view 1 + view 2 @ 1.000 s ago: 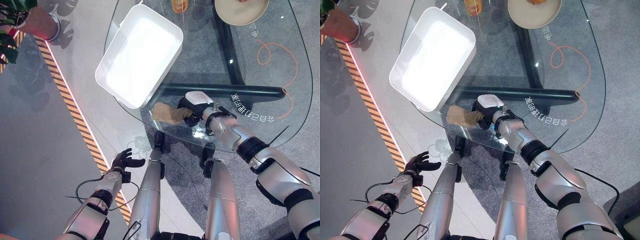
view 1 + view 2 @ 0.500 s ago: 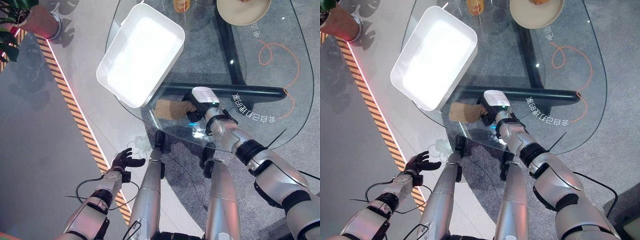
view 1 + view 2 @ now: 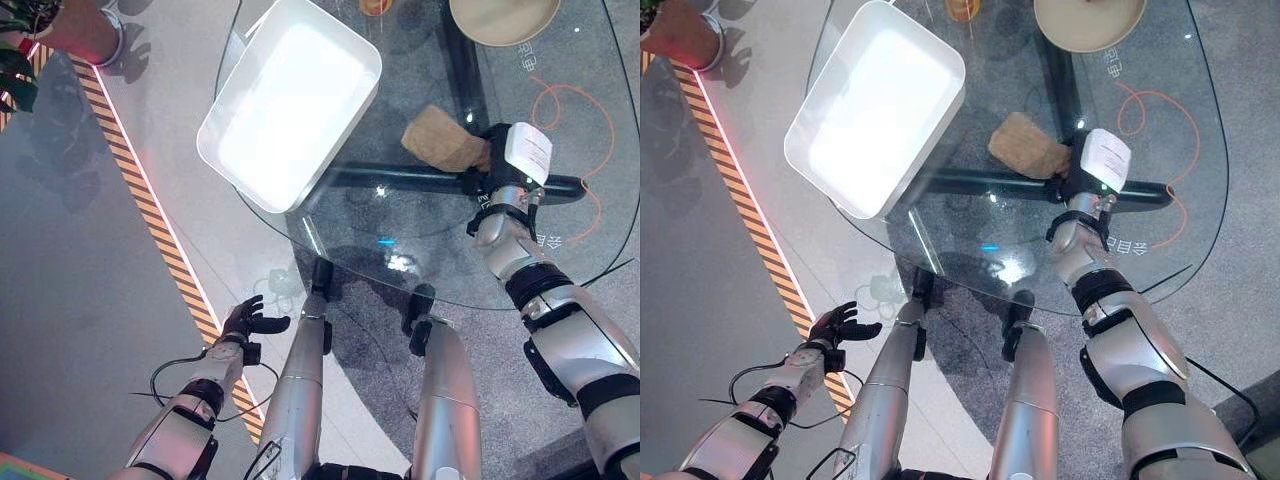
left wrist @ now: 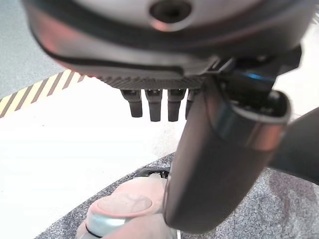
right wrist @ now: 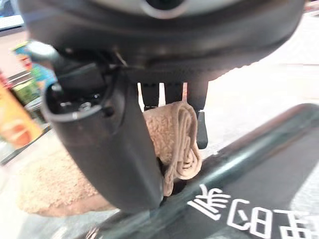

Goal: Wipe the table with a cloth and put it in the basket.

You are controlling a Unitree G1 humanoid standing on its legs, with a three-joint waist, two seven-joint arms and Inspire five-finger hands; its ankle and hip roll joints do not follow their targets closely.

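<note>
The right hand [image 3: 495, 160] (gripping the cloth [image 3: 440, 140]) has dragged it farther — toward the table's middle.

My right hand [image 3: 497, 160] sits at right of frame, pinching the cloth [image 3: 440, 140] on the table [image 3: 400, 225]. The basket [image 3: 290, 105] lies upper left; my left hand [image 3: 250, 320] hangs lower left.

Bare glass table [image 3: 400, 200] lies between basket [image 3: 290, 100] and cloth [image 3: 440, 140].

cloth [image 3: 440, 139]: tan | basket [image 3: 290, 103]: white | floor tape [image 3: 150, 210]: orange-black stripes | plate [image 3: 1087, 22]: beige
</note>
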